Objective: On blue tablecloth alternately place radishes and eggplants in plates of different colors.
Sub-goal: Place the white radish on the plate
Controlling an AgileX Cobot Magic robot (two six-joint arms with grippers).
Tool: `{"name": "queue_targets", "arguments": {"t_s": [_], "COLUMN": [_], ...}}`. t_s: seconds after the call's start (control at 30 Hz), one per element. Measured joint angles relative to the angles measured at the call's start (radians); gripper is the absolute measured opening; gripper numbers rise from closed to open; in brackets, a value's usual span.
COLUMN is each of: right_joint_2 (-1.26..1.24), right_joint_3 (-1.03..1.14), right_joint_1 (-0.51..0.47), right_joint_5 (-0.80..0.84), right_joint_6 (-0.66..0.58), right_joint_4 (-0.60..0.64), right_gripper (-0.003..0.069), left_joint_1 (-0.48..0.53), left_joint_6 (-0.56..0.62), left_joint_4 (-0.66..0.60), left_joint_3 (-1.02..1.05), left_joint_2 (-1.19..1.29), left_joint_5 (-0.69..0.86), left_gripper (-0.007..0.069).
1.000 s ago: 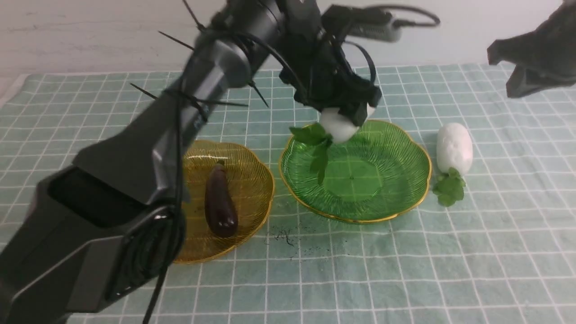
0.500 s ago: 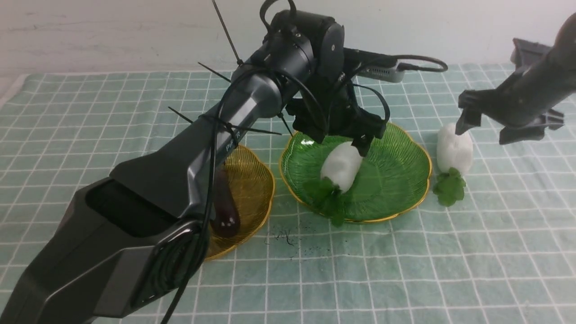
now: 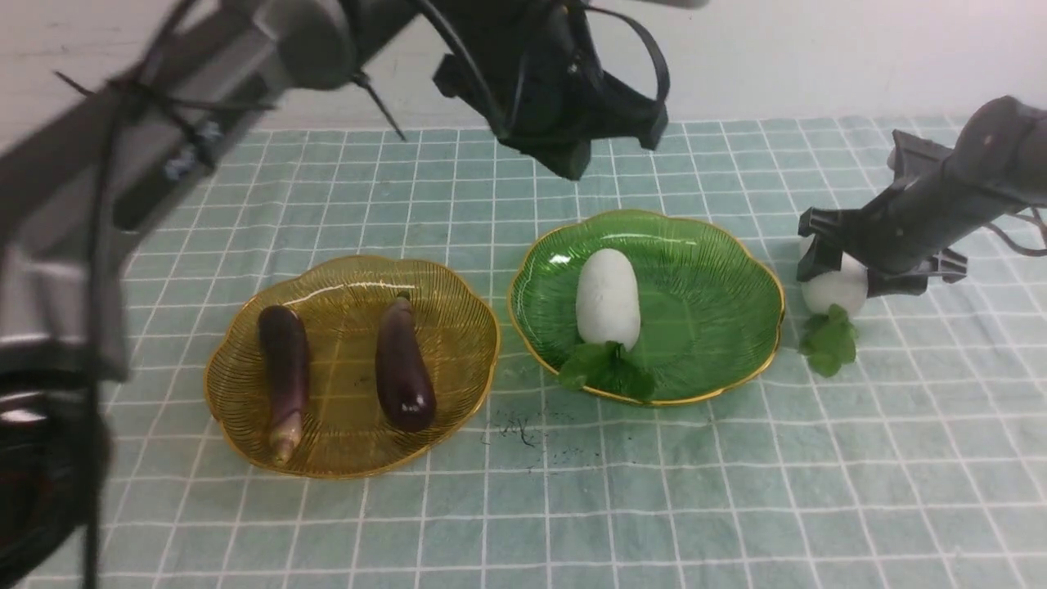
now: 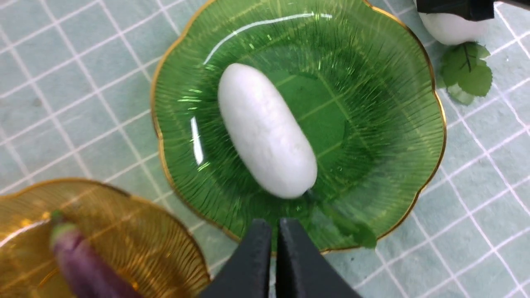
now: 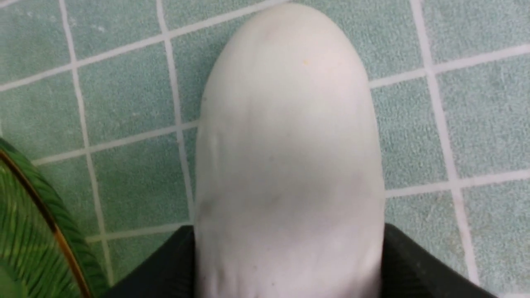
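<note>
From the front, my left gripper (image 3: 572, 164) hangs high over the far side of the pale teal-blue, white-gridded tablecloth (image 3: 736, 491), carrying nothing. The translucent amber ribbed plate (image 3: 466, 327) holds both glossy dark purple toy eggplants, the slim eggplant (image 3: 284, 360) and the plump eggplant (image 3: 402, 368). Beside it, the translucent green ribbed plate (image 3: 736, 254) holds one white oblong toy radish (image 3: 607, 298), its leaves draped at the near rim. My right gripper (image 3: 855, 270) straddles the second white radish (image 3: 834, 288), which lies on the cloth just beside the green plate's right rim.

In the left wrist view, my left gripper (image 4: 274, 225) has its black fingers pressed together, empty, over the green plate (image 4: 372, 103).

In the right wrist view, the second white radish (image 5: 290, 145) fills the picture. My black fingers (image 5: 157, 273) stand open on both its flanks, and I am only now closing on it.

I judge this radish light and fairly stiff, but smooth and rounded, so it could squirt out of a pinch. The thick middle is the place to hold it, not the limp leaves. The plate looks brittle, so I should set the radish down gently.
</note>
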Motion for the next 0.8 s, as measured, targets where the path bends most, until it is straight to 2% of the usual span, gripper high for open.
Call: {"name": "queue_targets", "arguments": {"t_s": [0.2,0.3,0.6,0.8], "right_joint_2": [-0.13,-0.217,-0.158,-0.103], "right_joint_3": [-0.045,-0.057,-0.061,-0.056], "right_joint_1": [-0.01,0.035,0.2,0.213], "right_joint_5": [0.141,0.177,0.165,0.178], "right_joint_6": [-0.009,-0.016,-0.036,-0.018], "right_joint_4": [0.017,0.053,0.075,0.071], "right_gripper": [0.0471,0.0471,0.0471,0.0493], "left_joint_1": [0.0,0.0,0.0,0.0], "left_joint_6": [-0.078,-0.134,-0.245,-0.273], "left_joint_4": [0.146,0.201,0.224,0.222], "left_joint_3": [0.242,0.381,0.679,0.783], "left_joint_2": [-0.282,-0.428,-0.725,-0.84], "left_joint_5": [0.0,0.001,0.003,0.004], "left_gripper": [-0.0008,-0.0008,-0.0008,-0.0008]}}
